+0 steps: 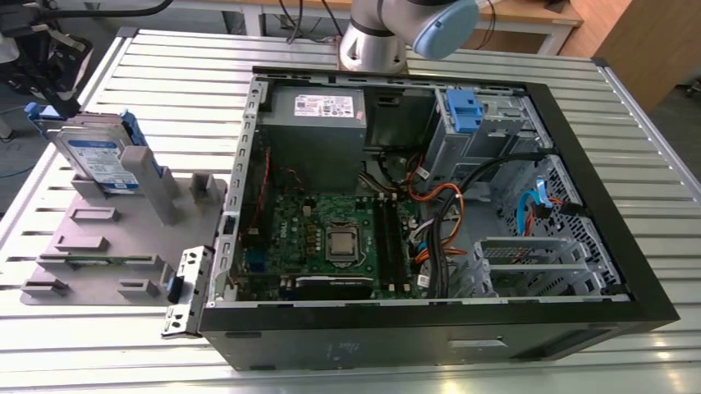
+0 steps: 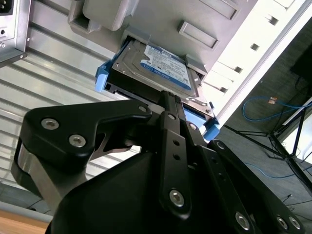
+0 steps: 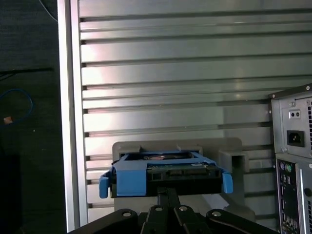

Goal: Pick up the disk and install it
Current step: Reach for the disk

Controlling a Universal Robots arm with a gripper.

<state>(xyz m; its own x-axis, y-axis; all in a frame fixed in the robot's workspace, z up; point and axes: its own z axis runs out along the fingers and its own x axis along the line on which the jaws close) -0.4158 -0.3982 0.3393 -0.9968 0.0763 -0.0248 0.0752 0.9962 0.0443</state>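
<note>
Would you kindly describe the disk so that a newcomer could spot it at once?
Start at the open computer case; to the exterior view's left of it lies a grey fixture plate. The disk stands on edge at that plate's far end, alone in having a blue-and-white label and blue side rails.

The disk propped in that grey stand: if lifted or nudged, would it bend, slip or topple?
Probably rigid: the disk has a flat metal body. Its silver faces look smooth, so perhaps slippery; the blue plastic rails may give better purchase. It stands on edge in the grey holder, so a sideways push might tip it.
</note>
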